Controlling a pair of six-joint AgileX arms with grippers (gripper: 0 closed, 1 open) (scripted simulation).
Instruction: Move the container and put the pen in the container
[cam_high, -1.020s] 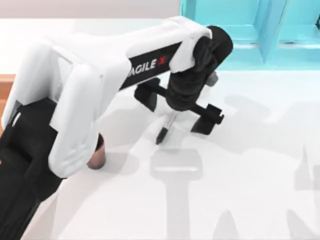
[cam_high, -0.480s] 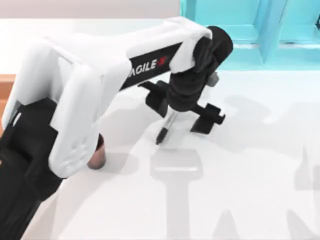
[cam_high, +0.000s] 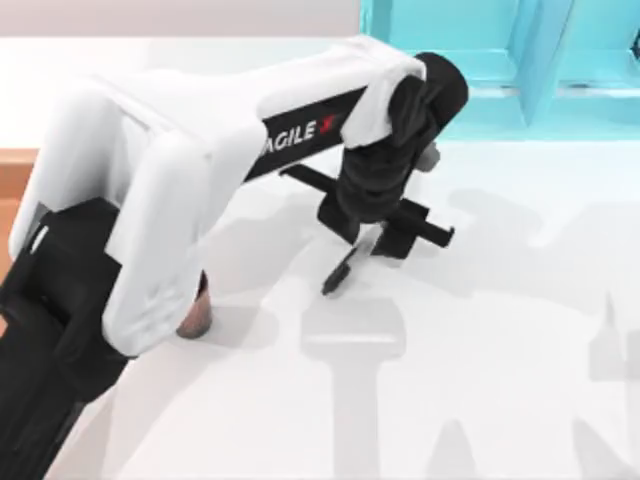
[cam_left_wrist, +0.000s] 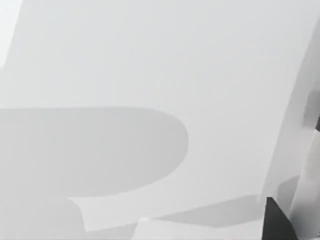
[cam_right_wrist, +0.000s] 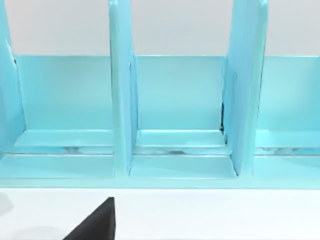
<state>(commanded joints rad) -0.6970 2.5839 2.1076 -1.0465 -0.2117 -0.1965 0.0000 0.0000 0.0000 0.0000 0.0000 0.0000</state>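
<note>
Left gripper (cam_high: 368, 232): I see its fingers closed on the pen (cam_high: 346, 265).
Pen: mid-table, tilted, black tip pointing down-left.
Container (cam_high: 203, 312): left, beneath my arm.

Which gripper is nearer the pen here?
Left. The left gripper is directly over the pen, fingers closed around its upper end. The right gripper faces the turquoise shelf, away from it.

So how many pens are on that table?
1. The pen lies near the table's middle, its upper part between the left arm's jaws, right of the container. The arm could hide others.
</note>
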